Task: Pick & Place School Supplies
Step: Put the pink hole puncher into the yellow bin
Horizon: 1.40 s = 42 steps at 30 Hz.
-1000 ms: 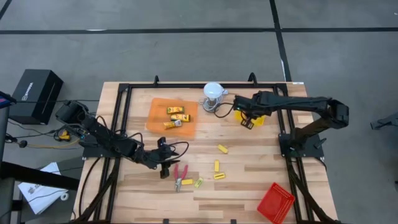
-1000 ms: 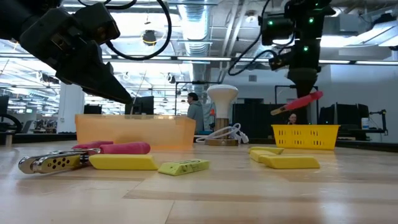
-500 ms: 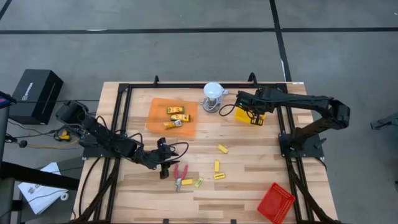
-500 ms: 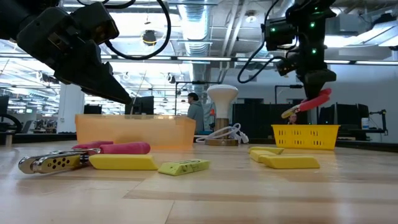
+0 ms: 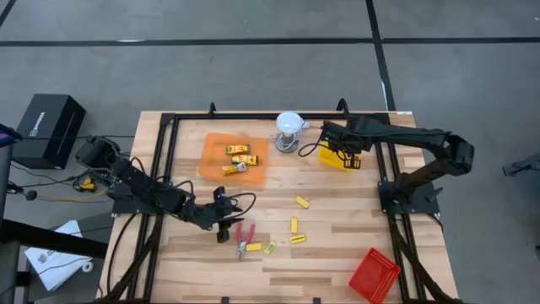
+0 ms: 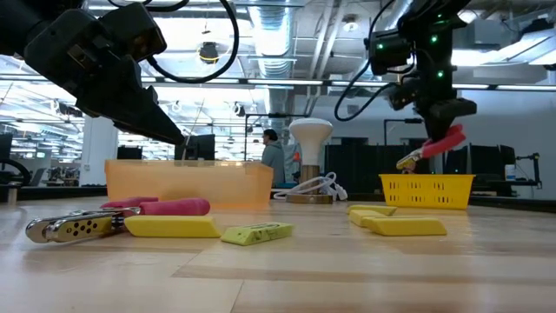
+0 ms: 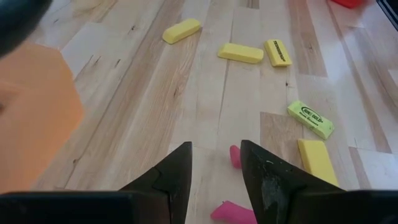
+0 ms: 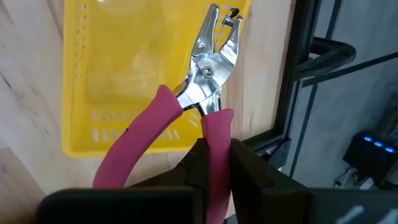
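Note:
My right gripper [image 5: 344,155] hangs over the yellow tray [image 5: 331,160] at the table's far right. It is shut on a red-handled tool [image 6: 432,146] with a metal head [image 8: 208,62]. At the near left my left gripper [image 7: 214,155] stands open well above the table, and a second red-handled tool [image 5: 245,236] lies flat right in front of its fingertips. Yellow blocks [image 5: 301,202] [image 5: 294,225] [image 5: 298,239] and a green-labelled packet [image 7: 311,118] lie flat on the wood. The orange tray [image 5: 213,165] holds several yellow packets [image 5: 240,155]. My right gripper pinches one pink handle [image 8: 215,134] of the tool between its two fingers. The fingers come from above, slanting down, and lie roughly along the handle. The other handle [image 8: 134,152] splays free to the side. The tool is lifted clear above the yellow tray, with its metal head pointing downward.
A white domed object [image 5: 289,125] with a cable stands at the far edge between the orange and yellow trays. A red tray [image 5: 374,275] sits at the near right corner. A black frame [image 5: 164,143] runs along the table's sides. Bare wood lies at the near middle.
My right gripper has rolled its wrist and shifted a little over the yellow tray, staying shut on the tool. The tool has turned with it and now slants more steeply, head down.

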Tool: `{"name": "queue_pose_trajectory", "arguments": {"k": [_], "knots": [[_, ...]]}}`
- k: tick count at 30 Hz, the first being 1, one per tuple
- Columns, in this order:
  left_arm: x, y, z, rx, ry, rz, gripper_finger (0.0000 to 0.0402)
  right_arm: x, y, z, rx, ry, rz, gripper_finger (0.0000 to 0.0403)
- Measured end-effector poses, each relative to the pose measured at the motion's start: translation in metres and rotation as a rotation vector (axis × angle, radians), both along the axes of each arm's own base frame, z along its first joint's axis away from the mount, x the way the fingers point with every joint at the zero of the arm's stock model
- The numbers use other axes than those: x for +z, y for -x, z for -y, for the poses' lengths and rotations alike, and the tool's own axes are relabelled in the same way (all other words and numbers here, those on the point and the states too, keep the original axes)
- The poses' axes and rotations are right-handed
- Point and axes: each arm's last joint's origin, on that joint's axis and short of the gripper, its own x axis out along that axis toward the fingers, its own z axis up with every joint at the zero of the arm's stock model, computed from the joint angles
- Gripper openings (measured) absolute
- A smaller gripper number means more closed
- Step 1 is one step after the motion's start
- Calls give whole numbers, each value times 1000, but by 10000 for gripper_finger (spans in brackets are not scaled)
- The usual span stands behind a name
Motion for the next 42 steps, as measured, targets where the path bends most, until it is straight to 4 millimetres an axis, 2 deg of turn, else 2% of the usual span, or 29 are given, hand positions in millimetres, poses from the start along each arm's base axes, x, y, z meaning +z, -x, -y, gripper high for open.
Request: {"name": "queue_pose_trajectory", "arguments": {"k": [15,26,28,35,42], "knots": [[0,0,0,0,1,2,131,-33,-22,10,83,-46,-103,29],[0,0,0,0,1,2,131,-35,-27,14,84,-67,-43,29],[0,0,0,0,1,3,131,-35,-27,14,69,-74,-31,44],[0,0,0,0,1,3,131,-35,-27,14,38,-69,-14,146],[0,0,0,0,1,3,131,-35,-26,15,12,-61,-7,186]]}}
